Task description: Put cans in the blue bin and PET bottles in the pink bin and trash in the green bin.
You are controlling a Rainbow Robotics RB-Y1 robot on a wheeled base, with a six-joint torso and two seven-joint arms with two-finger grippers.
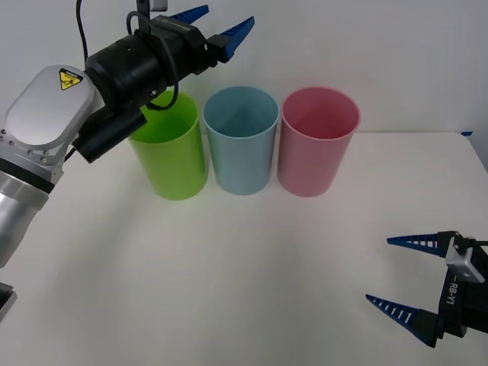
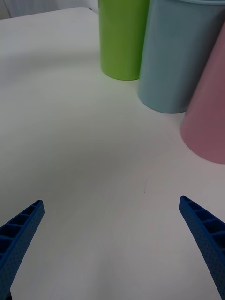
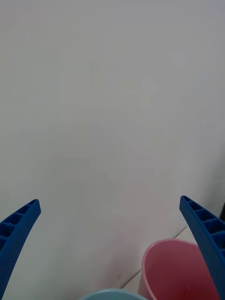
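Note:
Three tall bins stand in a row at the back of the white table: the green bin [image 1: 169, 149], the blue bin [image 1: 241, 139] and the pink bin [image 1: 316, 140]. My left gripper [image 1: 221, 27] hangs open and empty in the air above the green and blue bins. Low over the table's front right corner, my right gripper [image 1: 400, 276] is open and holds nothing, pointing toward the bins. In the right wrist view the green bin [image 2: 123, 37], blue bin [image 2: 180, 54] and pink bin [image 2: 208, 112] stand ahead of the fingers. The cans and PET bottles are out of view.
The white table [image 1: 229, 274] spreads bare in front of the bins. A pale wall rises behind the table. The left arm's black wrist and grey shell [image 1: 46, 122] overhang the table's left side.

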